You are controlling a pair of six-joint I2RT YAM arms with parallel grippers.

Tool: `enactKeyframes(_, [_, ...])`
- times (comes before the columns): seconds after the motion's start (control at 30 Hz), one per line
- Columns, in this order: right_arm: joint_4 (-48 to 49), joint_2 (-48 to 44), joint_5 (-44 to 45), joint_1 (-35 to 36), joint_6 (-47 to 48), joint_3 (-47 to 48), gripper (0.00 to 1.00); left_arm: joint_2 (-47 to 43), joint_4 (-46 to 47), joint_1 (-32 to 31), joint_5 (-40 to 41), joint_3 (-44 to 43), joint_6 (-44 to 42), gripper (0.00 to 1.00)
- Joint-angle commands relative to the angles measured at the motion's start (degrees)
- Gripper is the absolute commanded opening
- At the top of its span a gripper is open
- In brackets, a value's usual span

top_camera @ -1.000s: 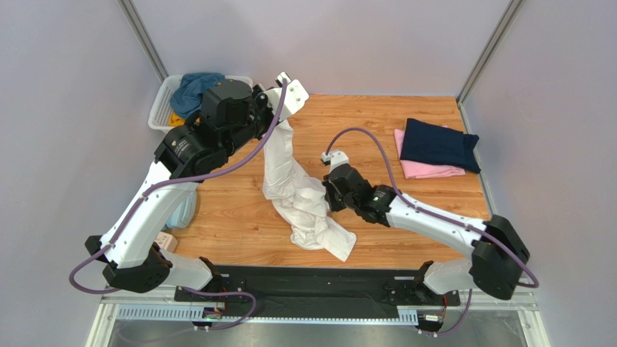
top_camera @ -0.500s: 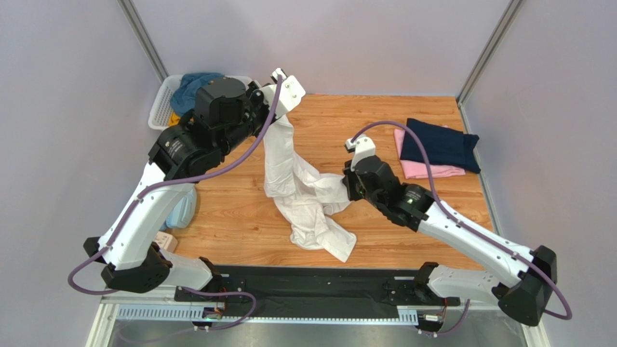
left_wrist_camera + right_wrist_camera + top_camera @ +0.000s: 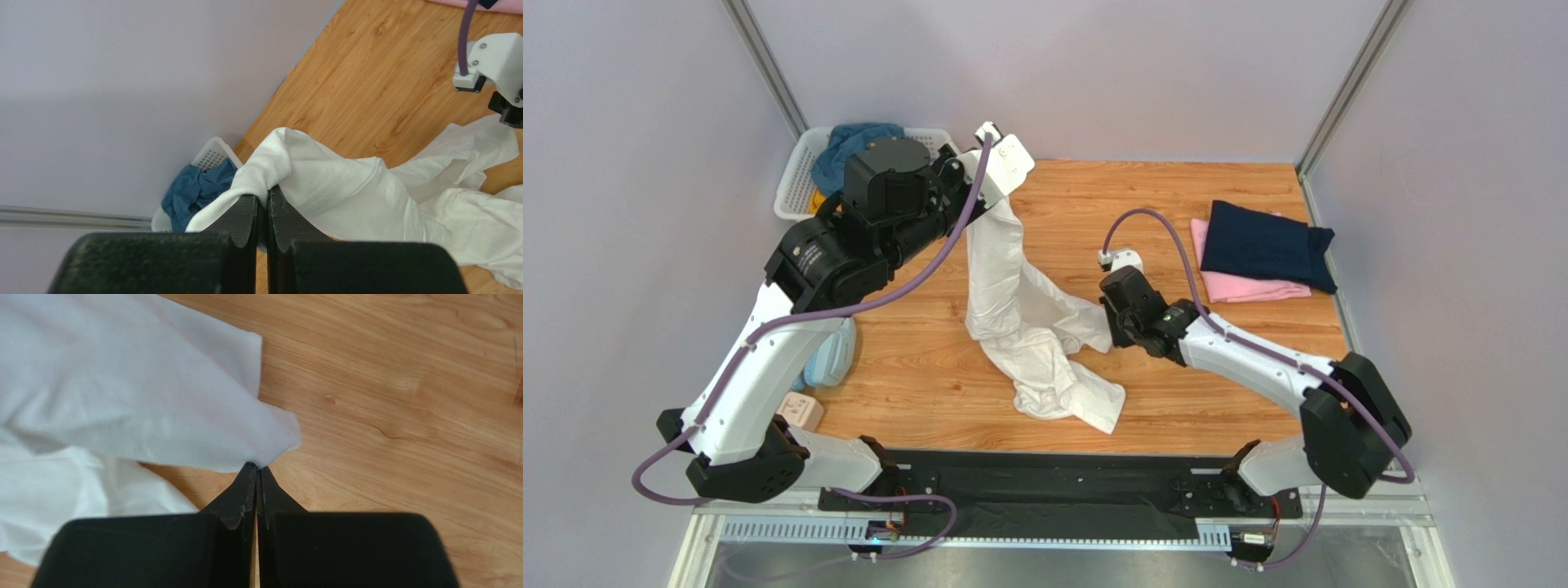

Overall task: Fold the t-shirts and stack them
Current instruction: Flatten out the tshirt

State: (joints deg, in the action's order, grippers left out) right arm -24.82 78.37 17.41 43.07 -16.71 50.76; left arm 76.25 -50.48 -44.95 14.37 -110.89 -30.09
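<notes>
**White t-shirt pinched at two points, strung between both claws**

The left claw (image 3: 265, 197) is closed tight on a fold of the white t-shirt (image 3: 1024, 321). It holds that fold up above the far-left part of the surface (image 3: 928, 392), near the basket (image 3: 795, 186). From the pinch the cloth hangs down in a long band and lands in a crumpled heap at the middle of the surface (one loose end trails toward the near edge).

The right claw (image 3: 256, 468) sits low, just right of the heap, its jaws pressed together on a corner of the same shirt. That corner is drawn out to the right, close above the wood. The bulk of the shirt lies left of the right claw and below the left one.

Well apart, by the far right edge, a folded navy t-shirt (image 3: 1265, 245) lies on a folded pink t-shirt (image 3: 1249, 290), whose edge shows along the left and near sides. A teal-blue t-shirt (image 3: 848, 145) is bunched in the basket.
</notes>
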Motion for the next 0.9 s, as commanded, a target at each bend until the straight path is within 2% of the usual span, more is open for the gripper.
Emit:
enactKeyframes(0.0, [6.2,3.1,0.2,-4.5,-0.8,3.9,0.00,-1.4,0.8,0.1,-1.7,0.1,1.0,0.00])
enactKeyframes(0.07, [5.4,6.3,-0.1,-5.2,0.0,5.9,0.00,-1.6,0.8,0.1,-2.0,0.7,0.9,0.00])
enactKeyframes(0.1, [5.0,7.3,-0.7,-5.3,0.1,7.8,0.05,-1.8,0.7,0.1,-2.0,0.9,0.9,0.00])
enactKeyframes(0.13, [4.5,7.9,-1.2,-5.4,0.2,8.4,0.32,-1.9,0.7,0.0,-2.1,0.9,0.8,0.00])
enactKeyframes(0.17, [4.2,8.5,-2.3,-5.3,-0.1,8.8,0.43,-1.9,0.6,0.1,-2.2,1.3,0.7,0.00])
enactKeyframes(0.23, [4.5,8.4,-2.8,-5.4,-0.3,8.0,0.58,-2.2,0.8,0.1,-2.2,1.6,0.6,0.00])
enactKeyframes(0.3, [5.3,7.6,-2.8,-5.3,-0.8,7.0,0.66,-2.4,0.8,0.1,-2.2,2.3,0.4,0.00])
enactKeyframes(0.63, [8.3,1.5,-9.8,-4.7,-3.4,-0.9,0.69,-2.1,1.5,0.1,-2.4,3.1,0.6,0.00])
enactKeyframes(0.87, [9.1,6.3,-10.6,-4.8,-2.8,1.1,0.72,-1.7,1.4,0.1,-2.7,2.3,1.2,0.00])
